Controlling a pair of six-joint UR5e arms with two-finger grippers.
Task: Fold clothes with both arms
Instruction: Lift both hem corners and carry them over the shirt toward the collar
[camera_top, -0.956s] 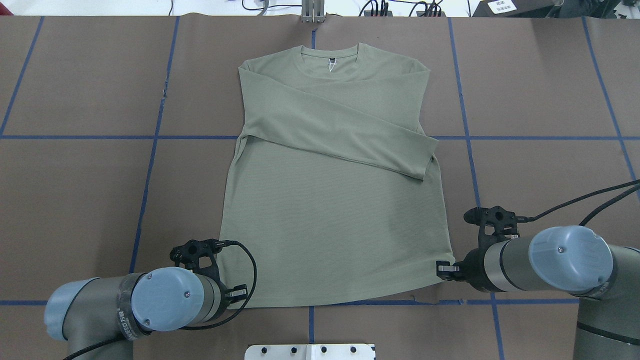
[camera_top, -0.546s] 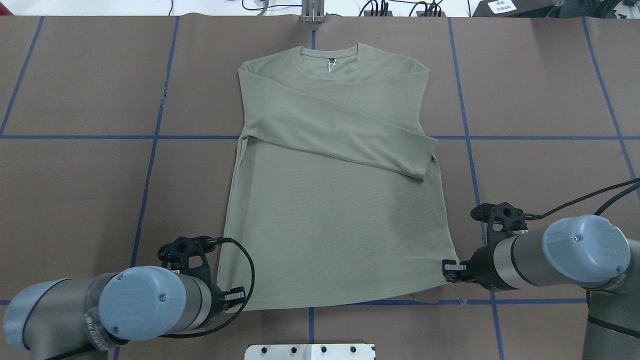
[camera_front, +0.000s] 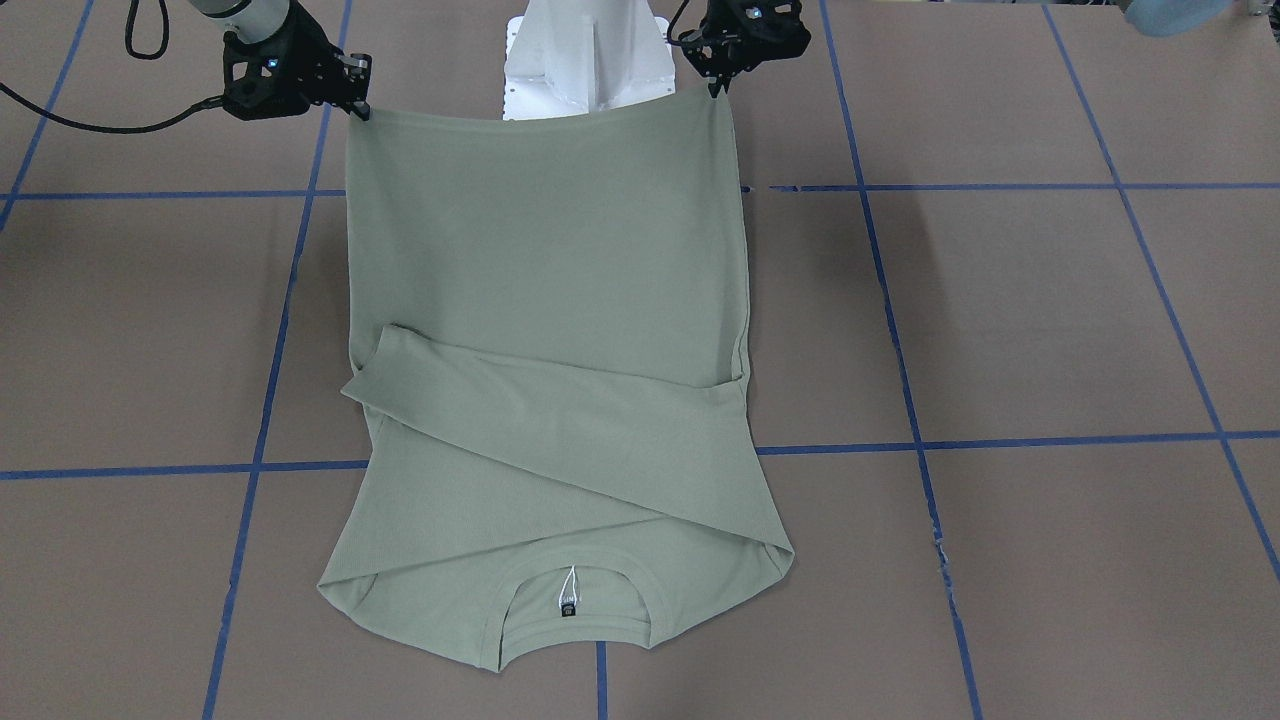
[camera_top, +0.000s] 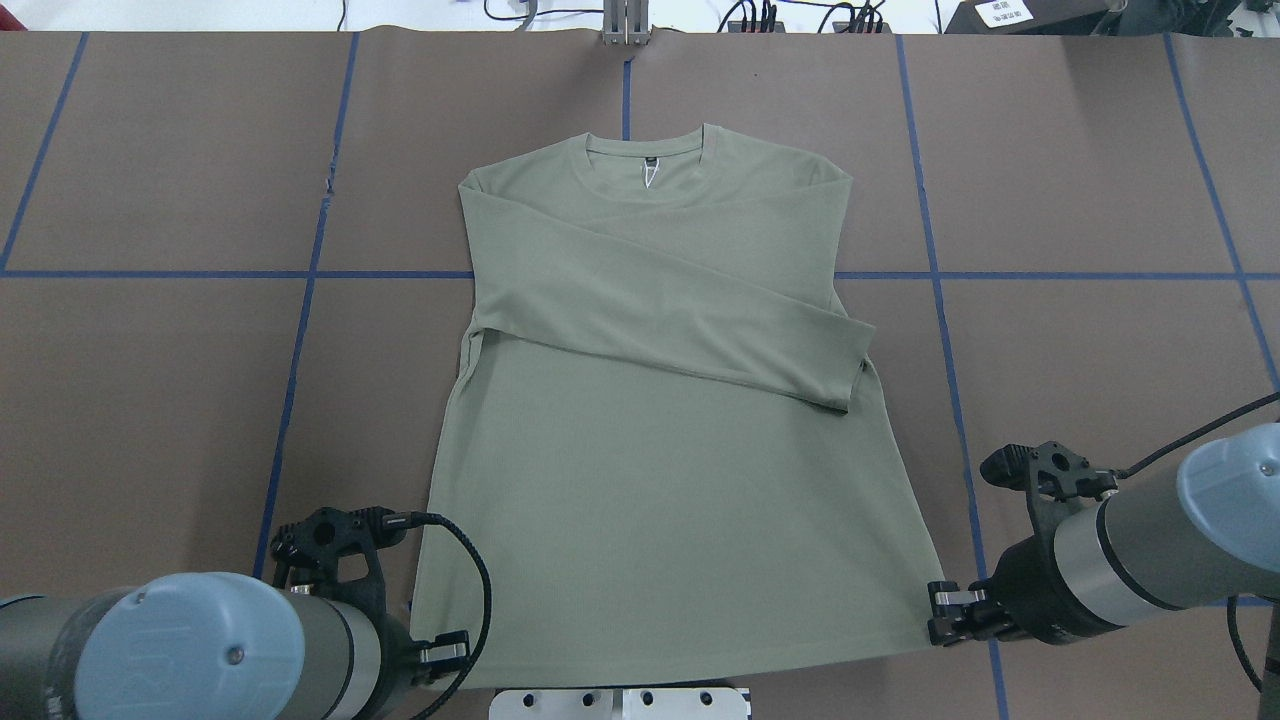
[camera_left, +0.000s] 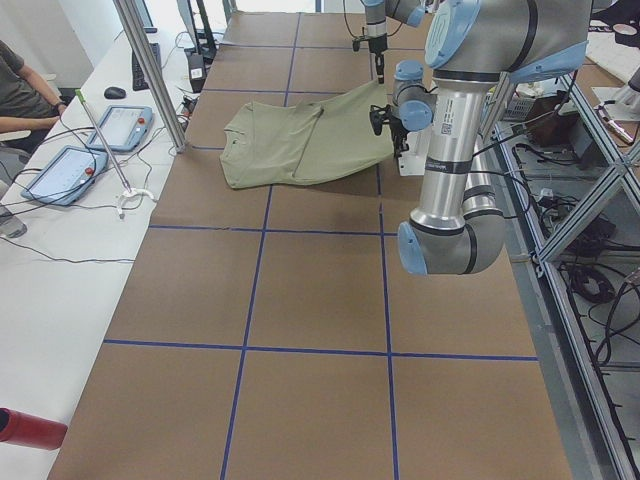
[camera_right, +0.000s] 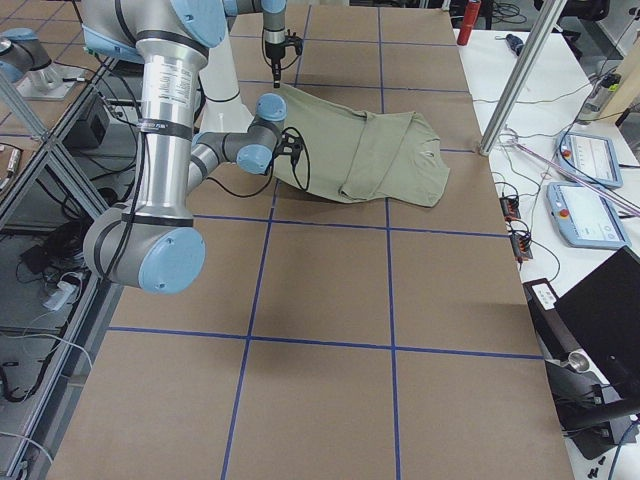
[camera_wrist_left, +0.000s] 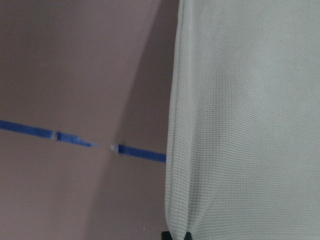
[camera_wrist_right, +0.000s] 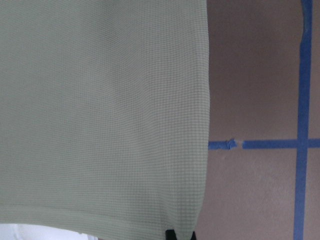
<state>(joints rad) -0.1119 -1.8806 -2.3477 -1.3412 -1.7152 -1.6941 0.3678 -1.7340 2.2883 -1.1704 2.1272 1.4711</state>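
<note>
Two shirt (camera_top: 650, 480) corners, low in the frame, are pinched by left tool (camera_top: 455, 645) and right tool (camera_top: 940, 608); we lift evenly.

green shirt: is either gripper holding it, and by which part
Both hold it. The left gripper pinches the sage-green long-sleeved knit shirt at its bottom hem corner on the robot's left; the right gripper pinches the opposite hem corner.

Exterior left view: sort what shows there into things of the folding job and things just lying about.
Job: shirt; left arm; right arm.

Lying about: near tablet; far tablet; mouse; red cylinder.
</note>
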